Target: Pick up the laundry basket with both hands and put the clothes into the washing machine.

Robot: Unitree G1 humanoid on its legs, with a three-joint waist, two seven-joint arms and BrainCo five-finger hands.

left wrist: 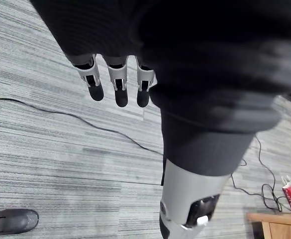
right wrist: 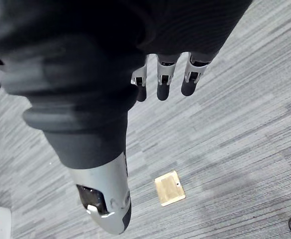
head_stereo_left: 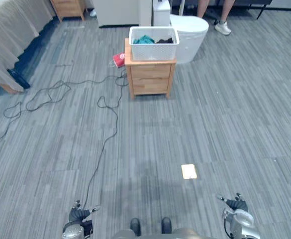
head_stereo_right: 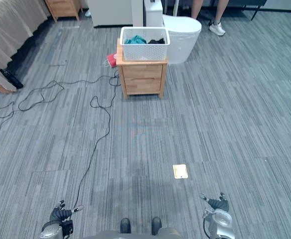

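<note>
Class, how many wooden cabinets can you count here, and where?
2. One wooden cabinet stands mid-floor under the white laundry basket; the other cabinet is at the far edge beside the bed. Others may be hidden out of frame.

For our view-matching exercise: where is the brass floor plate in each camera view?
Left eye view: brass floor plate lower middle, right of centre.
Right eye view: plate lower middle, nearer centre.
Right wrist view: plate on carpet past the right hand.
Left wrist view: other carpet, by the wooden cabinet.
Shared landmark: the right hand; plate lies ahead, toward the robot's left.
</note>
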